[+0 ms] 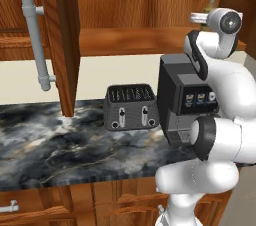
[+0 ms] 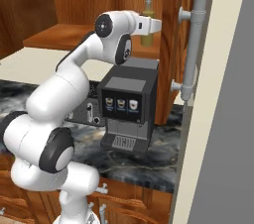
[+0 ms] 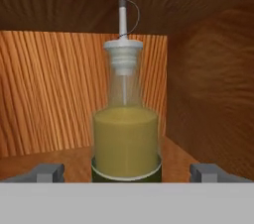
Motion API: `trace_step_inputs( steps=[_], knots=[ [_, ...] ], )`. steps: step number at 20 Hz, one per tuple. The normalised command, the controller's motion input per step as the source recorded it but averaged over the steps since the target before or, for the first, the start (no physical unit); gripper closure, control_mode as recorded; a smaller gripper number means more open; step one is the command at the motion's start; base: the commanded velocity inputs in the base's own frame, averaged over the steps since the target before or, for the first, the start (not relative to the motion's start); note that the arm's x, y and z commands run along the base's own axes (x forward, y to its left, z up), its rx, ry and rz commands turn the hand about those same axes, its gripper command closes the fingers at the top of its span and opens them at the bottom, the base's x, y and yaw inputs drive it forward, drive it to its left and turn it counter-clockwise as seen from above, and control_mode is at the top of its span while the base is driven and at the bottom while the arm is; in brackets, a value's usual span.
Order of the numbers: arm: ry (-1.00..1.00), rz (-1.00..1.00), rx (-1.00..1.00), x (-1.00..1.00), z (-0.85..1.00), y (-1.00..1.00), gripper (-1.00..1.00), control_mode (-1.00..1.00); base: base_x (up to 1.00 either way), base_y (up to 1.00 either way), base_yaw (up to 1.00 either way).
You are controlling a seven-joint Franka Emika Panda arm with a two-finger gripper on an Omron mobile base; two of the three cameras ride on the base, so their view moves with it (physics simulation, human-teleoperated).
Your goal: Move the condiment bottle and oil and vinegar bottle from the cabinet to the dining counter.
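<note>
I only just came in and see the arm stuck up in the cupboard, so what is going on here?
The robot arm has reached up into the open wooden cabinet, and its gripper is lined up on the oil and vinegar bottle, which stands upright on the cabinet shelf. The fingertips stand wide open, one on each side of the bottle's middle, so nothing is gripped yet. Below, a toaster and a coffee machine sit on the marble kitchen top.

Oil and vinegar bottle (image 3: 126, 134) on cabinet (image 3: 44, 94) shelf — between pincer (image 3: 127, 172) fingertips.
</note>
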Motion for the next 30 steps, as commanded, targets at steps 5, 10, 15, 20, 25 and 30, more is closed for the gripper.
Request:
trace_step_inputs(
  steps=[5,10,15,20,25,30],
  knots=[
    [0.01,0.0,0.0,0.29,0.0,-0.08,-1.0,-1.0,0.0,0.0,0.0],
    [0.0,0.0,0.0,0.15,0.0,-0.25,-1.0,-1.0,0.0,0.0,0.0],
    [0.03,0.0,0.0,0.13,0.0,-0.05,-1.0,-1.0,0.0,0.0,0.0],
    [0.08,0.0,0.0,0.24,-0.02,0.06,1.0,-1.0,0.0,0.0,0.0],
    [0.03,0.0,0.0,0.11,0.0,0.0,1.0,-1.0,0.0,0.0,0.0],
    [0.0,0.0,0.0,0.0,-0.01,0.0,1.0,-1.0,0.0,0.0,0.0]
  ],
)
